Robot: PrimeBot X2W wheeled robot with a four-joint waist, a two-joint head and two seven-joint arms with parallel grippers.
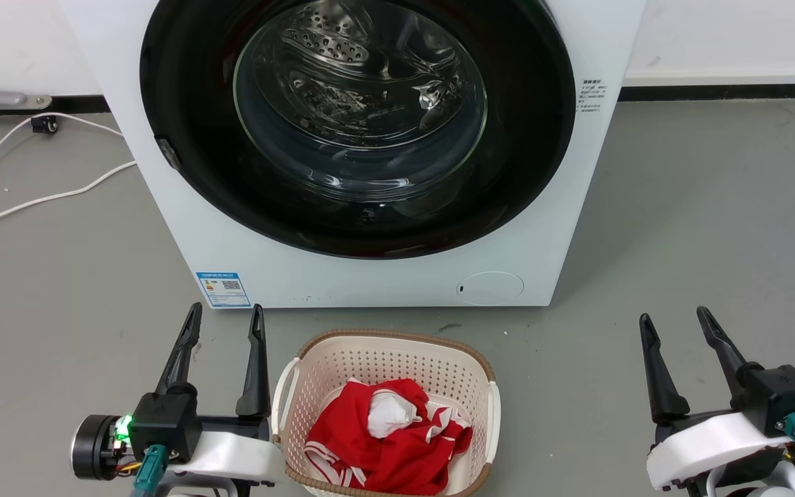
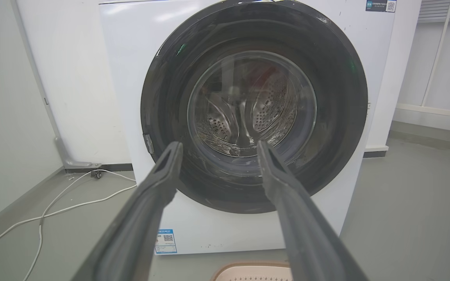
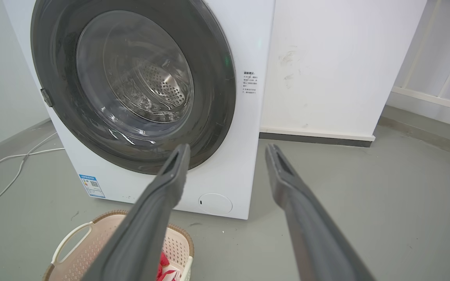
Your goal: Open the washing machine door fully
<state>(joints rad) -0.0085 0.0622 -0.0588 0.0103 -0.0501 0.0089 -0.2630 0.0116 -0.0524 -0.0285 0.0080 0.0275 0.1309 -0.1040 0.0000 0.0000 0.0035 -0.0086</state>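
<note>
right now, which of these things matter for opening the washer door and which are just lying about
For the job: washing machine door, shut; washing machine; grey tab on the door's left rim; left gripper and right gripper, both open.

Lying about: laundry basket, red and white garment in it, white cable on the floor.

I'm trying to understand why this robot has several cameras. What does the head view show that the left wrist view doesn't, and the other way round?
Head view: the open right gripper, the red and white clothes inside the basket, and the round flap low on the washing machine.
Left wrist view: a dark label at the machine's top corner.
Shared: the open left gripper, the shut washing machine door, the blue label, the white cable and the basket's rim.
</note>
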